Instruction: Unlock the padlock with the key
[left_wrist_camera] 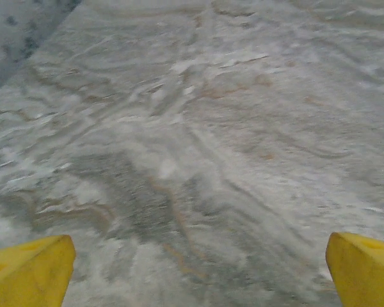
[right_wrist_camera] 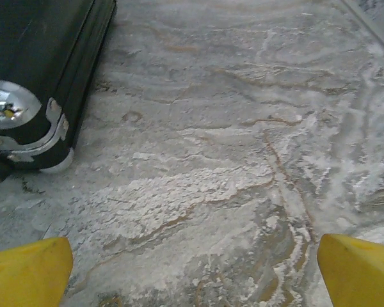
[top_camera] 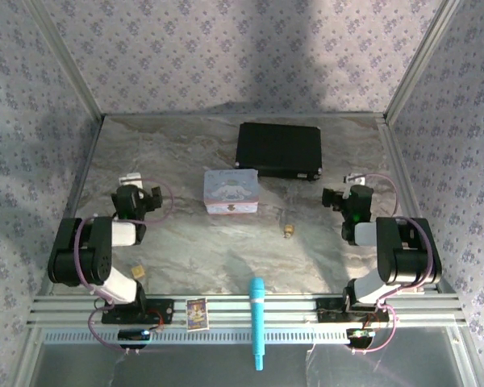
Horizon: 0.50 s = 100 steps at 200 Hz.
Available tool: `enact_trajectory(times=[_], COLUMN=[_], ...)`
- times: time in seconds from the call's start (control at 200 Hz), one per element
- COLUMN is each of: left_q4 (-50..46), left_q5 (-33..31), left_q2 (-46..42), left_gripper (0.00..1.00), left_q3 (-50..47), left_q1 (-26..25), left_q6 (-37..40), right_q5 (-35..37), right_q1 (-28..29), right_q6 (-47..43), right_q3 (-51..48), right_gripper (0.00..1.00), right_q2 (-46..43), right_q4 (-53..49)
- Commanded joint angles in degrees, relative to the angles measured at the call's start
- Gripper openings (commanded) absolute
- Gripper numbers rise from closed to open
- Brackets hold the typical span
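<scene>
Rail items come first: a teal marker [top_camera: 257, 322] and a small picture card [top_camera: 196, 313] lie along the near edge, with a tan cube [top_camera: 136, 272] just beyond them on the left. Farther in, the padlock [top_camera: 289, 230] sits mid-bench, right of centre, well apart from both arms. I cannot pick out the key.

Both pincers stand wide and empty. The left pincer [left_wrist_camera: 200, 259] is over bare bench [left_wrist_camera: 198, 128], and the right pincer [right_wrist_camera: 195, 259] points toward the corner of the black case [right_wrist_camera: 32, 70] at the far side. The pastel tin [top_camera: 231, 192] lies between them.

My worry is that the lock is tiny and loose. A one-sided approach could shove it across the smooth surface, or closing fingers could tip it. Mistaking the tan cube for it would waste a reach.
</scene>
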Motion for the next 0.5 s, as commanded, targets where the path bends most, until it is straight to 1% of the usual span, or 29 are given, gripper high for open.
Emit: enact_trajectory(times=[0.0, 0.495], left_q4=[2.83, 3.32], left_q5=[4.63, 3.8], left_q2=[0.41, 0.32], left_gripper=[1.0, 1.0], left_q3=[2.2, 1.86], left_q1=[0.12, -0.34], left_q6=[0.85, 1.1], right_q5=[-0.96, -1.03], right_q1=[0.36, 0.56], right_q6=[-1.92, -2.22], right_q3=[1.86, 2.04], right_gripper=[0.99, 0.99], right_q2=[0.15, 0.12], right_q4=[2.09, 1.8])
